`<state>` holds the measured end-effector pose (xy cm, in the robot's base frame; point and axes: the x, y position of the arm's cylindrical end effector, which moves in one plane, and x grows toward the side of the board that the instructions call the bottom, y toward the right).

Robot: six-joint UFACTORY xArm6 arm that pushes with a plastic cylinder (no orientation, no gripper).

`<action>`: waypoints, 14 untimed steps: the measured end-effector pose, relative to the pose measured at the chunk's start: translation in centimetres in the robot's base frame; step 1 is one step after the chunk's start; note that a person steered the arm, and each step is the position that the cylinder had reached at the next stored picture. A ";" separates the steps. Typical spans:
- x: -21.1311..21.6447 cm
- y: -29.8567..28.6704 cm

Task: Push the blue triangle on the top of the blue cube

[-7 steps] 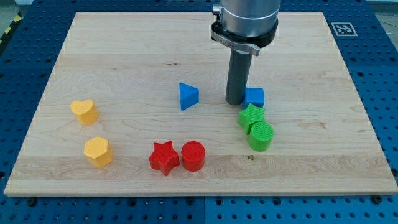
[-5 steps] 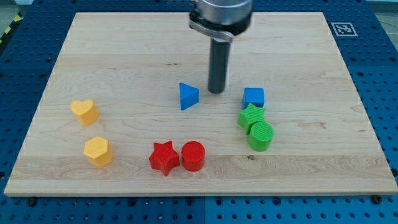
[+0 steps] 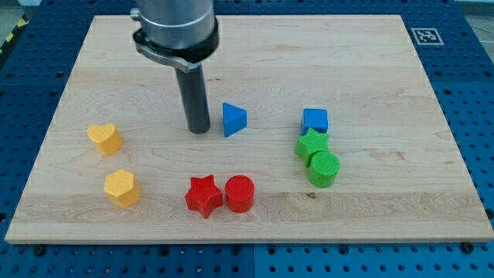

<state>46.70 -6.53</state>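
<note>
The blue triangle (image 3: 234,119) lies near the board's middle. The blue cube (image 3: 315,120) sits to its right, apart from it by a wide gap. My tip (image 3: 199,129) rests on the board just left of the blue triangle, with a small gap between them. The dark rod rises from the tip toward the view's top.
A green star (image 3: 312,144) and green cylinder (image 3: 323,167) sit just below the blue cube. A red star (image 3: 204,195) and red cylinder (image 3: 240,193) lie below the triangle. A yellow heart (image 3: 104,138) and yellow hexagon (image 3: 121,188) lie at the left.
My tip has moved left, from beside the blue cube, past the top of the blue triangle, to the triangle's left side. No block has moved.
</note>
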 end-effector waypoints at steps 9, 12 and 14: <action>-7.3 11.1; -8.6 16.5; -9.2 16.5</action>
